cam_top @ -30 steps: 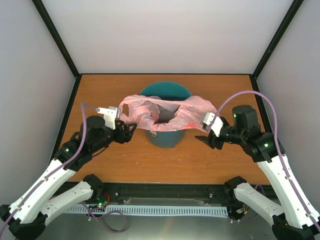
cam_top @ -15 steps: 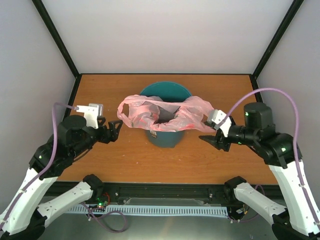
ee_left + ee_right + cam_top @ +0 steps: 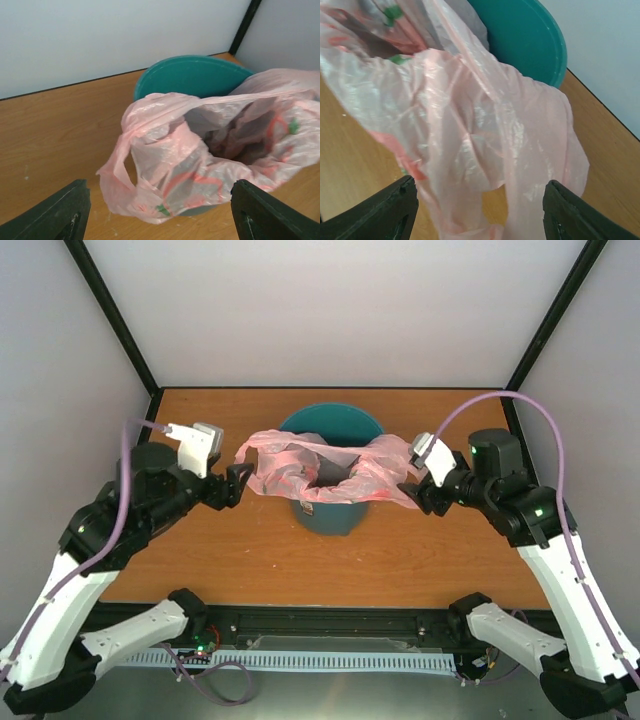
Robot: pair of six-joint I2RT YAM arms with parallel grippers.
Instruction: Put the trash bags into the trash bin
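Note:
The teal trash bin stands mid-table. The translucent pink trash bag is draped across its mouth, with its ends hanging past the rim on both sides and its middle sagging into the bin. My left gripper is open just left of the bag's left end, not holding it. The left wrist view shows the bag between the spread fingers and the bin behind it. My right gripper is open at the bag's right end. In the right wrist view the bag fills the gap between the spread jaws.
The wooden table is walled by white panels with black corner posts. Both arms reach in from the near edge. A black rail runs along the front.
Both grippers have drawn back outward, then moved in again toward the bag's ends. The bag has stayed draped over the bin.

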